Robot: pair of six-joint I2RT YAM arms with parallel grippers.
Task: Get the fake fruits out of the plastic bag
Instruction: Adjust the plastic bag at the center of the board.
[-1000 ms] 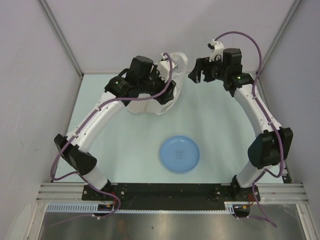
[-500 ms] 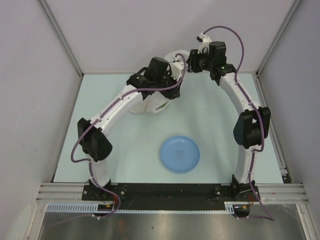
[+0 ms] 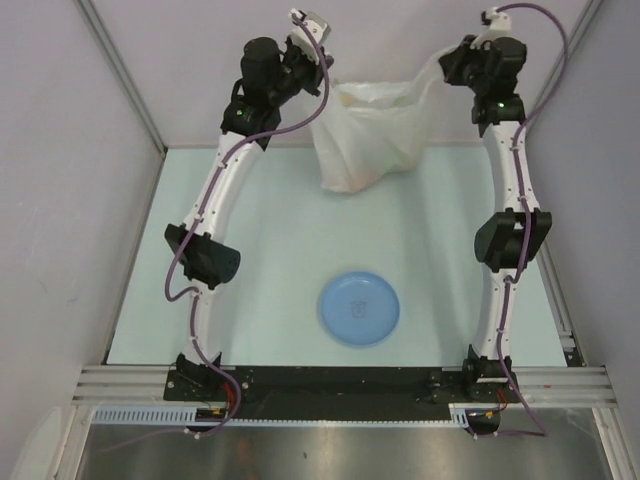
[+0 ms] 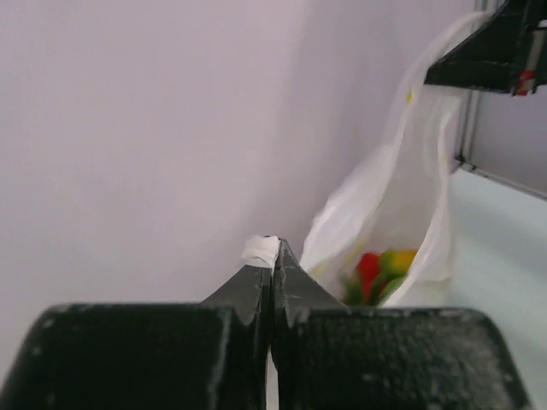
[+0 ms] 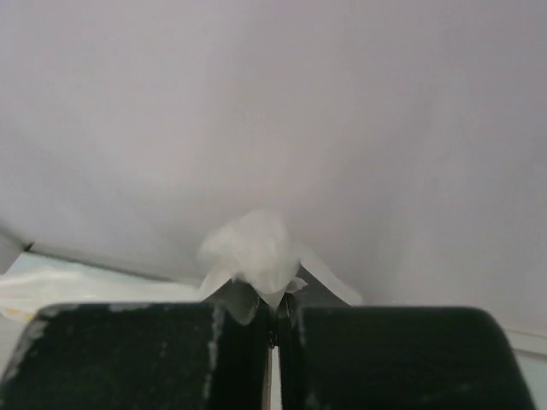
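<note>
The plastic bag (image 3: 372,135) hangs stretched between both raised arms at the back of the table, its bottom sagging toward the table. My left gripper (image 3: 322,68) is shut on one white handle of the bag (image 4: 261,248). On the other side my right gripper (image 3: 447,62) is shut on the other bunched handle (image 5: 254,249). The fake fruits (image 4: 378,272) show red, green and yellow-orange inside the bag in the left wrist view. From above they are only an orange tint through the plastic (image 3: 372,178).
A round blue plate (image 3: 359,308) lies on the pale table in front of the bag, between the two arm bases. Grey walls close the cell at the back and both sides, just behind the raised grippers.
Both grippers closed on the bag's handles and rose toward the back wall, spreading apart. The bag went from a crumpled heap on the table to hanging stretched between them.
</note>
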